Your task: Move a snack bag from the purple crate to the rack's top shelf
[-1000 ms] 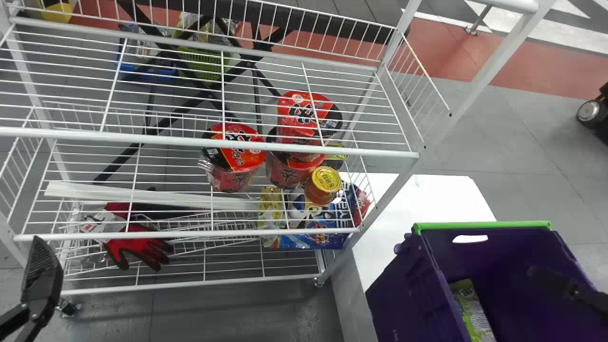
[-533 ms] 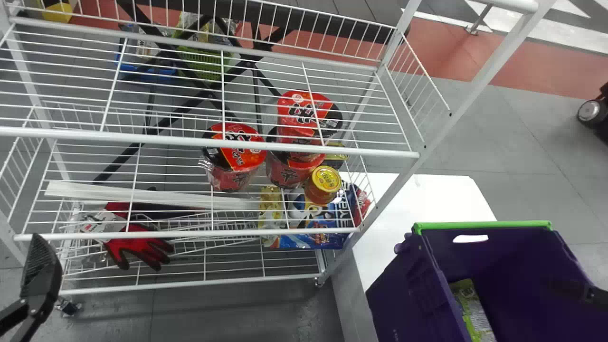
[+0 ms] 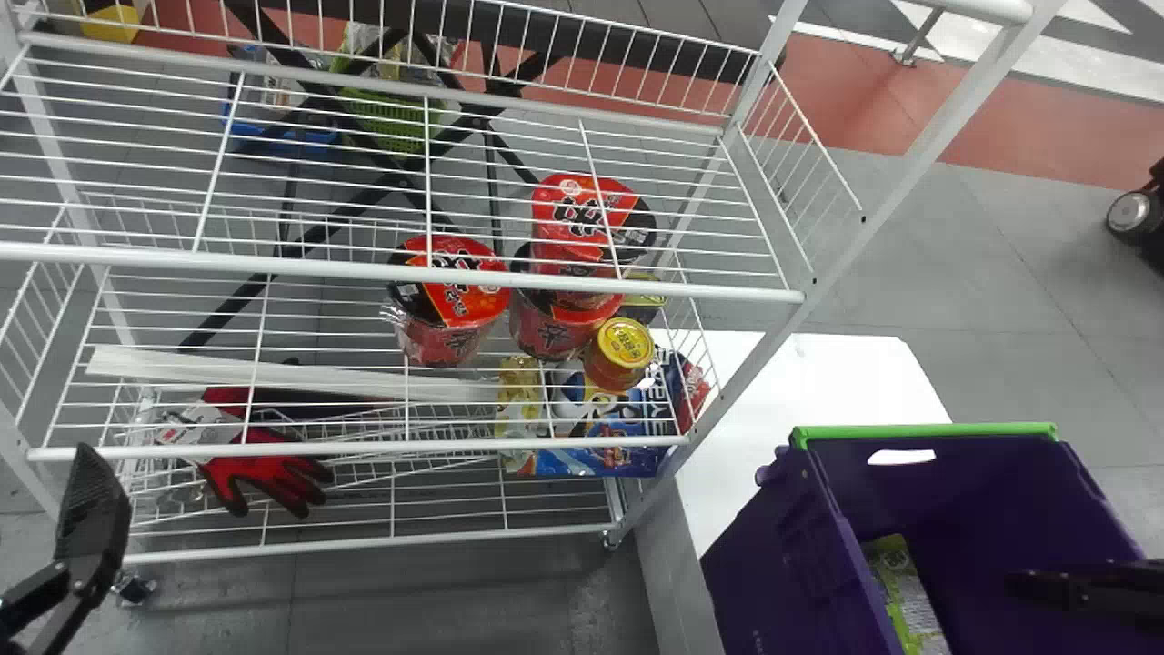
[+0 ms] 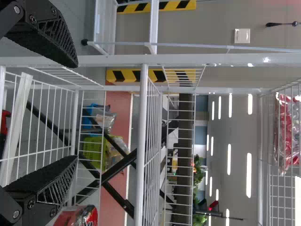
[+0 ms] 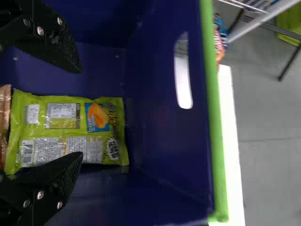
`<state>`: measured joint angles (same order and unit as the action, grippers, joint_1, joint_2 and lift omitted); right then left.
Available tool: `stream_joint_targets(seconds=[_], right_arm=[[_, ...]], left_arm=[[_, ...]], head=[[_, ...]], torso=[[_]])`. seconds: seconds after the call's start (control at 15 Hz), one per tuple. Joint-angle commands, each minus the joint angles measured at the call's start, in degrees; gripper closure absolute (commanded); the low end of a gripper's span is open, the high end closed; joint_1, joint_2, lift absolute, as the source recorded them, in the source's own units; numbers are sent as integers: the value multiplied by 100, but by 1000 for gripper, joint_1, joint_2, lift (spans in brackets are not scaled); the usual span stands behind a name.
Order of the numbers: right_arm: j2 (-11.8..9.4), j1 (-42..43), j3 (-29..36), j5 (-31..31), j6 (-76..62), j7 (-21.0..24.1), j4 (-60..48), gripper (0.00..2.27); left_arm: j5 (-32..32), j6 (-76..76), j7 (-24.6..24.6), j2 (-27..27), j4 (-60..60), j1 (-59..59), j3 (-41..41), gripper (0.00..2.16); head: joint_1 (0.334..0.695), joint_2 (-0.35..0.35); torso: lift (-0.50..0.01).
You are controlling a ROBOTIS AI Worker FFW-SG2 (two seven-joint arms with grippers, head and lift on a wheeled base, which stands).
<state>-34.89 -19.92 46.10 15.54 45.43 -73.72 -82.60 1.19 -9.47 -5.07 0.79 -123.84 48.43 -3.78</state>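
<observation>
In the head view my right gripper (image 3: 1046, 582) reaches into the purple crate (image 3: 773, 555), where a green snack bag (image 3: 909, 596) lies along the left wall. The right wrist view has my right gripper (image 5: 77, 113) open, its fingers on either side of the green snack bag (image 5: 70, 129) farther down, touching nothing that I can make out. My left gripper (image 3: 95, 528) is parked at the head view's lower left, in front of the white wire rack (image 3: 382, 268); the left wrist view shows this gripper (image 4: 75, 110) open and holding nothing.
Red cup noodles (image 3: 455, 282), a yellow-lidded cup (image 3: 620, 353), packages and red gloves (image 3: 264, 464) sit on the lower shelves. A white table (image 3: 818, 382) stands under the crate, right of the rack's post. A brown package (image 5: 4, 117) lies beside the green bag.
My right gripper has shifted within the crate, first rightward and then back left in the head view. The left gripper has moved slightly. The green bag lies as before.
</observation>
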Motion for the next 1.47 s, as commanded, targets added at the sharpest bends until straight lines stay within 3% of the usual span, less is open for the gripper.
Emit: stream_joint_targets(seconds=[0.0,0.27,0.4,0.47,0.8,1.07,1.4], right_arm=[[-36,138,-383,458,-82,-38,314,167],[-9,173,-998,863,-610,50,1053,167],[105,173,-1218,1074,-821,147,1413,167],[219,155,-1227,1258,-944,182,1492,167],[404,-302,-1086,1372,-961,323,1545,167],[597,-495,-1156,1838,-979,534,1598,167],[606,-557,-1631,2568,-750,1413,1984,167]], left_arm=[[-40,29,15,0,18,-27,9,134],[-136,47,85,0,238,-185,62,134],[-286,47,208,18,326,-247,159,134],[-347,29,244,18,370,-282,194,134],[-532,-41,419,27,633,-387,326,137],[-576,-76,481,27,879,-563,326,137],[-629,-76,534,27,1002,-747,326,134]], head=[[695,-350],[695,-350],[695,-350],[695,-350],[695,-350],[695,-350],[695,-350]], torso=[[-452],[-452],[-452],[-452],[-452],[-452],[-452]])
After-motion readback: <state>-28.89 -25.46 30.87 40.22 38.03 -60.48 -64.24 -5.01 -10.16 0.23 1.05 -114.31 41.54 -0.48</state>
